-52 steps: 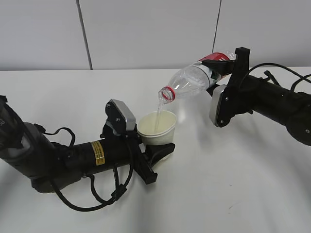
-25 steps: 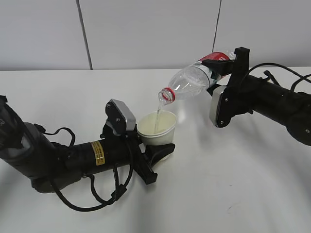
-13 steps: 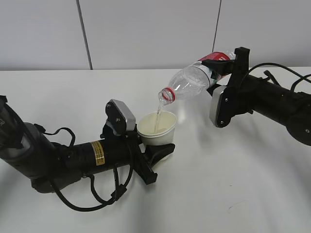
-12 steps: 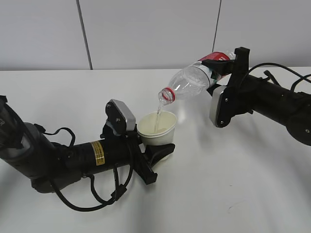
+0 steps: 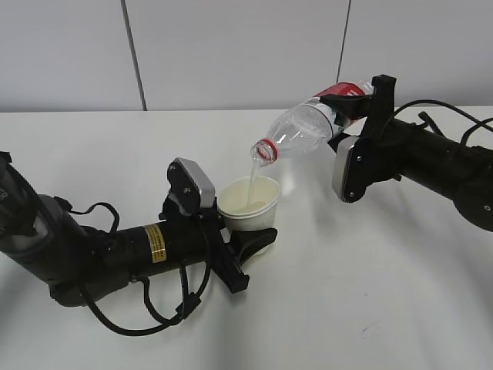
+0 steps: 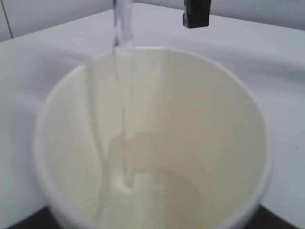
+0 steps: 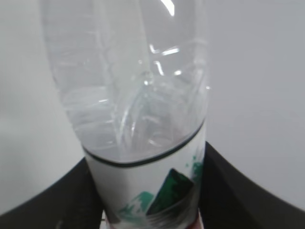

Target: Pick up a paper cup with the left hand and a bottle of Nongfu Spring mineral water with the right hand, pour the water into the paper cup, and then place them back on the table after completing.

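Right now the right hand (image 5: 350, 116) pinches the tilted bottle (image 5: 308, 127), its stream dropping into the cup (image 5: 248, 204) clamped in the left hand (image 5: 239, 243) — just above the table (image 5: 385, 293). Tip further and water (image 6: 125, 95) could overshoot the rim — or overfill.

Behind my worktop stands a pale grey wall (image 5: 231, 54) of flat panels, split by two dark vertical seams (image 5: 133, 54), one left of the middle and one toward the right, both leaning slightly
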You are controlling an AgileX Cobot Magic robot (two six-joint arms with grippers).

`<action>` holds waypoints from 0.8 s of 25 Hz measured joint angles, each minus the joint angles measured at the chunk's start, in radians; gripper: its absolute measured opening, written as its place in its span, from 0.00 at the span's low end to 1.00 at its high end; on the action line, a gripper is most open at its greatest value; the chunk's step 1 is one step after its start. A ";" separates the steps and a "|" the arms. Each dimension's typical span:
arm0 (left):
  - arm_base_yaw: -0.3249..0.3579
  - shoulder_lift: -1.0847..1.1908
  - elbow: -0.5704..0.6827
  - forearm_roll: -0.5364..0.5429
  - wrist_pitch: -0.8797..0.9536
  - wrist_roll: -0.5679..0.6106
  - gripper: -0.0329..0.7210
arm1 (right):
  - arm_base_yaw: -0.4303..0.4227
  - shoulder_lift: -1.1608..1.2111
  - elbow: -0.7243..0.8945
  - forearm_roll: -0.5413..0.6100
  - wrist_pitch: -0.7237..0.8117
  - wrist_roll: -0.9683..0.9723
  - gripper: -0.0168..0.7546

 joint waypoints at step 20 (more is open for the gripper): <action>0.000 0.000 0.000 0.000 0.003 -0.001 0.51 | 0.000 0.000 0.000 0.001 0.000 0.000 0.54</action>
